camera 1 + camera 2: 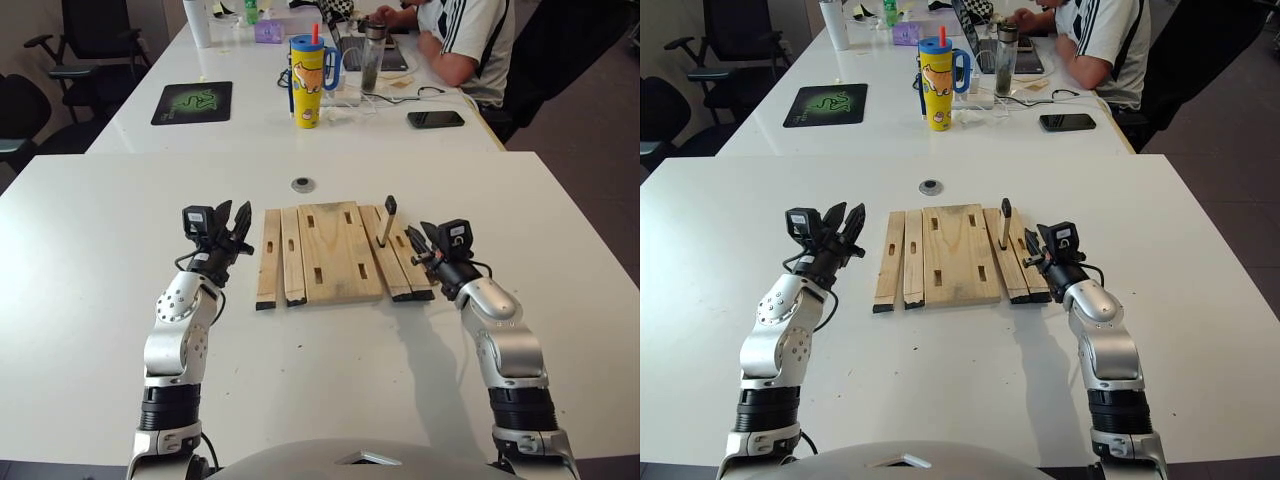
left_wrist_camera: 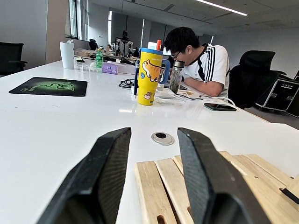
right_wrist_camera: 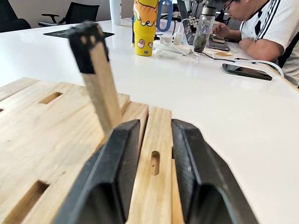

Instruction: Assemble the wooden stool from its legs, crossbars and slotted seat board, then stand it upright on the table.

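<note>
Left gripper (image 1: 234,224) hovers low over the white table (image 1: 90,300), just beside the outer left plank and not touching it. Its two dark fingers (image 2: 108,168) are spread wide with nothing between them.

The stool lies unassembled near the middle of the table, between the two arms. Every piece is pale wood, some with black ends:
- The slotted seat board (image 1: 335,255) is the widest piece. It lies flat in the centre and has small rectangular slots cut through it.
- Two narrow planks (image 1: 280,258) lie flat against its left edge, side by side, each with slots.
- More narrow planks (image 1: 405,265) lie against its right edge.
- A short stick (image 1: 388,224) with a black top end stands up from the right-hand planks, leaning a little.

Right gripper (image 1: 420,244) sits just above those right-hand planks with a modest gap between its fingers (image 3: 117,163) — a slotted plank shows through the gap. The stick rises just beyond one finger, not touching it.
</note>
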### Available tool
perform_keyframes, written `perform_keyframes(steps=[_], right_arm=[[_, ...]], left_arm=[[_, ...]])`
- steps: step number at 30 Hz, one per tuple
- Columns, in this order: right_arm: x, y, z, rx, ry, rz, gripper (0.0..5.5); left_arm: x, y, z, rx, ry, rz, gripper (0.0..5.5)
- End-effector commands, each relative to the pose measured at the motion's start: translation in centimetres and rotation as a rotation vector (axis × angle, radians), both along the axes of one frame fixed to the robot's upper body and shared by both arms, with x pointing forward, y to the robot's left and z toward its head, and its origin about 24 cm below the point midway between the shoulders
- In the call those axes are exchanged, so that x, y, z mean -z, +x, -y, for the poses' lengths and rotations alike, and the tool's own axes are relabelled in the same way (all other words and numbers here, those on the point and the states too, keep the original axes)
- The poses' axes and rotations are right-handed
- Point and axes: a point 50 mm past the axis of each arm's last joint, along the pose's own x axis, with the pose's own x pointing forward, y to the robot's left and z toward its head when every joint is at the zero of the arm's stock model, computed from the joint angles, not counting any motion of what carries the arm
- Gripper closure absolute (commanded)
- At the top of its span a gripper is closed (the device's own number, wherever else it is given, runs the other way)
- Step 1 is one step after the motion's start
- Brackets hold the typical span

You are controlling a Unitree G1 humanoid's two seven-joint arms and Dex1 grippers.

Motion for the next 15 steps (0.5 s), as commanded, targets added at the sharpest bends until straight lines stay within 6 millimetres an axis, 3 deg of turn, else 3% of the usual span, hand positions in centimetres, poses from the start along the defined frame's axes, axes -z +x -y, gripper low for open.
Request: perform_keyframes(steps=[1, 5, 11, 15], right_arm=[[0.5, -1.7, -0.5, -0.059, 0.012, -0.091, 4.26], [1.6, -3.8, -0.3, -0.100, -0.021, -0.206, 4.26], [2.1, -4.7, -0.2, -0.105, -0.009, -0.297, 3.57], [2.1, -5.5, -0.2, -0.144, -0.003, -0.343, 3.57]], left_arm=[[-0.1, -0.2, -0.1, -0.001, 0.018, -0.005, 3.64], [0.1, -0.5, -0.1, -0.006, 0.023, -0.014, 3.64], [0.3, -0.8, -0.1, -0.007, 0.028, -0.021, 3.64], [0.3, -0.9, -0.1, -0.008, 0.031, -0.024, 3.64]])
